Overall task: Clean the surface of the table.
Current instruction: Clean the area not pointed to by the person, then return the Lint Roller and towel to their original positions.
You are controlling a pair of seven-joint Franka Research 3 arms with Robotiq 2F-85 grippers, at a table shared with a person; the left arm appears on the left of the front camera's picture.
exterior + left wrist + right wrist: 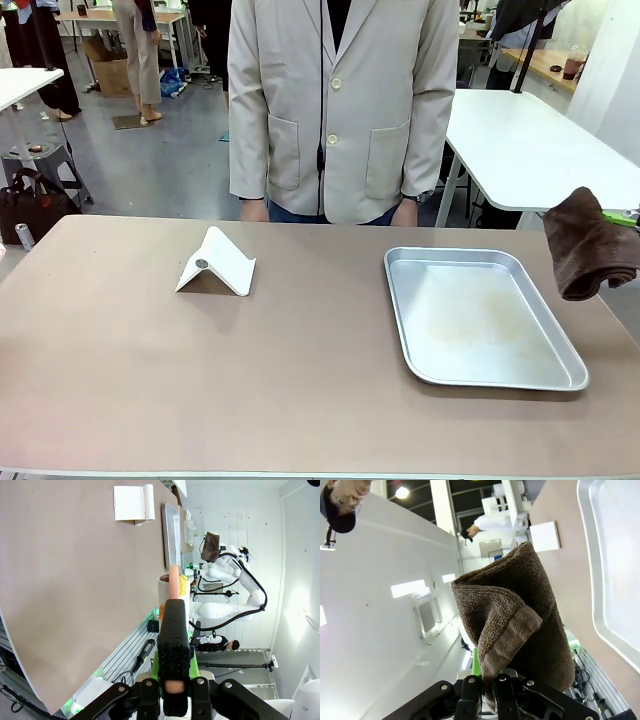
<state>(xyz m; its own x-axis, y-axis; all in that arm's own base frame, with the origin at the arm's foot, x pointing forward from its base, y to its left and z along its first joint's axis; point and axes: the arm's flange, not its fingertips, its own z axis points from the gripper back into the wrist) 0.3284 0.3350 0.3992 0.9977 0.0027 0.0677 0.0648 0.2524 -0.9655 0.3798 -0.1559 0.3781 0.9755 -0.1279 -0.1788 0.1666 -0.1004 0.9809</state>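
Observation:
The taupe-brown table point(300, 380) spans the front view. A brown cloth point(590, 245) hangs above its right edge, beside the tray. In the right wrist view my right gripper point(492, 682) is shut on this cloth point(520, 615), which covers the fingers. The left wrist view looks along the table point(75, 580) from off its edge. There my left gripper point(173, 605) is shut, with a thin peach-coloured stick point(173, 580) poking out past the fingertips. The cloth point(211, 546) also shows far off on the other arm.
A shallow silver tray point(480, 315) lies on the table's right half. A white folded stand point(215, 265) sits left of centre. A person in a pale jacket point(340, 100) stands at the far edge, hands low. A white table point(530, 140) stands behind on the right.

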